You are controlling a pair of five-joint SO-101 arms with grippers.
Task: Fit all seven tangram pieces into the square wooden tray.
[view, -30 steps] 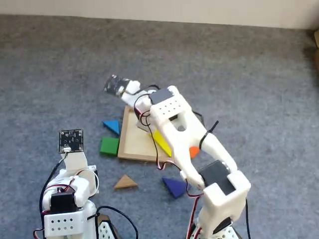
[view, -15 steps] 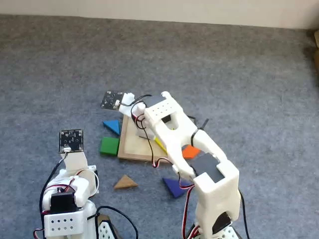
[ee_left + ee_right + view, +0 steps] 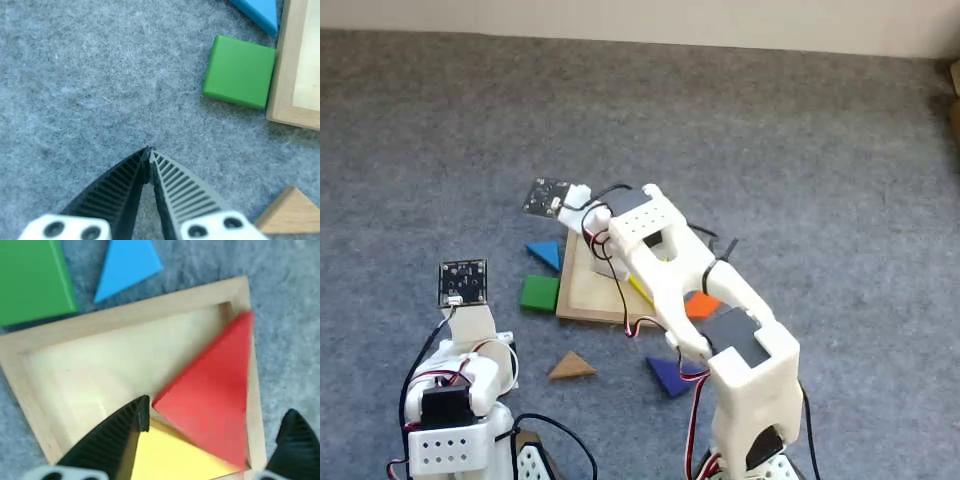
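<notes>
From above, the right arm point(image 3: 665, 250) has dropped from its higher stance of 1 second ago to hang low over the tray point(image 3: 582, 292), and in the last half second it has barely moved. It now covers most of the yellow piece point(image 3: 640, 290), which lay in plain sight inside the tray earlier. The 5 loose pieces have not shifted. The blue triangle point(image 3: 546, 254) and green square point(image 3: 539, 293) sit just beside the tray on its left-arm side, and the orange piece point(image 3: 701, 305) is just beside the tray's opposite corner. The tan triangle point(image 3: 570, 367) and dark blue triangle point(image 3: 670, 374) lie a little away from the tray, toward the arms' bases. The left arm point(image 3: 455, 390) has stayed parked, well apart from the tray. In the left wrist view, the left gripper point(image 3: 150, 155) has its fingers pressed together on nothing, over bare carpet point(image 3: 75, 75) near the green square. In the right wrist view, the right gripper point(image 3: 218, 419) is spread wide, straddling the red triangle point(image 3: 215, 390). That piece lies in a corner of the tray against the wall, touching the yellow piece. We cannot tell whether it sits flat. We judge that 2 pieces are in the tray and 5 remain, and that the descent is meant to seat or nudge the red triangle.
</notes>
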